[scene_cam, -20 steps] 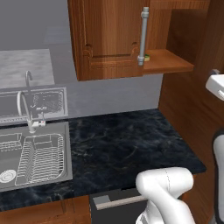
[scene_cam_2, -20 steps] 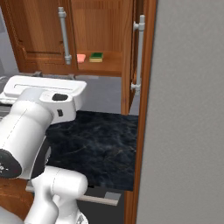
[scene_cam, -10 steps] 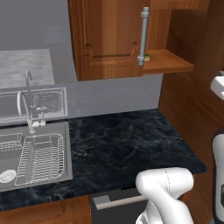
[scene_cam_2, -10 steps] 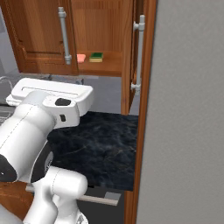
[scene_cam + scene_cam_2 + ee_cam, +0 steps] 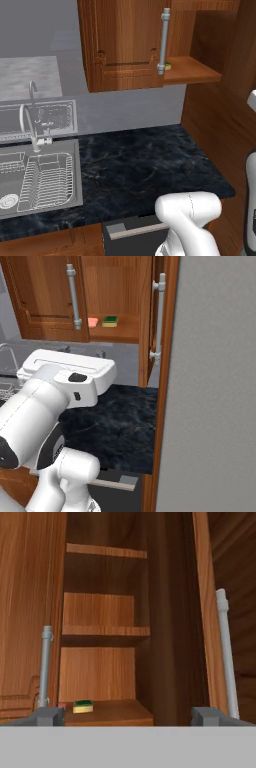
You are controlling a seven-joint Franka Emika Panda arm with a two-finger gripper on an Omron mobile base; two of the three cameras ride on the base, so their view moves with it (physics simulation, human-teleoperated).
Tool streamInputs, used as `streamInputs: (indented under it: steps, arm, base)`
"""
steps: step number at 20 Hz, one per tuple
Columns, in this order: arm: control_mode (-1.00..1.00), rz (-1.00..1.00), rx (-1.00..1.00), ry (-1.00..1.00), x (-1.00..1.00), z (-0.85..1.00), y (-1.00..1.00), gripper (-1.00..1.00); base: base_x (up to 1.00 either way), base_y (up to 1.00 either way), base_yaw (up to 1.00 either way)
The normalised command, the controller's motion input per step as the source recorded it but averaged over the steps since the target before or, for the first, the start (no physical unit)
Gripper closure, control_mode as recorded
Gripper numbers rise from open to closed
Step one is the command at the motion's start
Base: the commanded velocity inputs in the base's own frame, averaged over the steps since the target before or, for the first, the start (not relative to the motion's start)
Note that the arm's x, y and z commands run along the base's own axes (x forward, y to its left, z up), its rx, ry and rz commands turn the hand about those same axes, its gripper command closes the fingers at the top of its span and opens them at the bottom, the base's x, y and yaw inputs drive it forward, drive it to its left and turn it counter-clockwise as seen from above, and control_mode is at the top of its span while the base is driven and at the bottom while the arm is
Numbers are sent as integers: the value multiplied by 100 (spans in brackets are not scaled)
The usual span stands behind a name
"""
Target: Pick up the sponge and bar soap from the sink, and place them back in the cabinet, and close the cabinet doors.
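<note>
The pincer (image 5: pixel 126 716) stands released, its two dark tips spread wide at the bottom of the hand view with nothing between them, aimed into the open reddish-brown wooden wall cabinet (image 5: pixel 106 632); in the right base view the white arm's forearm lies level above the black marbled worktop (image 5: pixel 117 423), pointing toward the cabinet; on the cabinet's lowest shelf the dark green flat sponge with a yellowish edge (image 5: pixel 110 321) lies just beside the salmon-pink bar soap (image 5: pixel 92 322); the grey steel sink (image 5: pixel 37 177) shows only its wire rack; so I judge both things stowed and the closing step in hand; the next move calls for reaching the silver bar handle of the right cabinet door (image 5: pixel 159 318), the only one open, and swinging it shut.
</note>
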Motion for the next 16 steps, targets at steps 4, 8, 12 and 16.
streamInputs:
  steps: [4,8,12,16]
  arm:
    - [-100,-8,-2,0,-1,-14,-15,-100]
    - [-100,-7,0,0,0,-8,-18,-100]
    - [-100,-6,0,0,0,-8,-18,-100]
    - [-100,-3,0,0,0,-8,-17,-100]
  base:
    - [0,0,0]
    - [0,0,0]
    - [0,0,0]
    - [0,0,0]
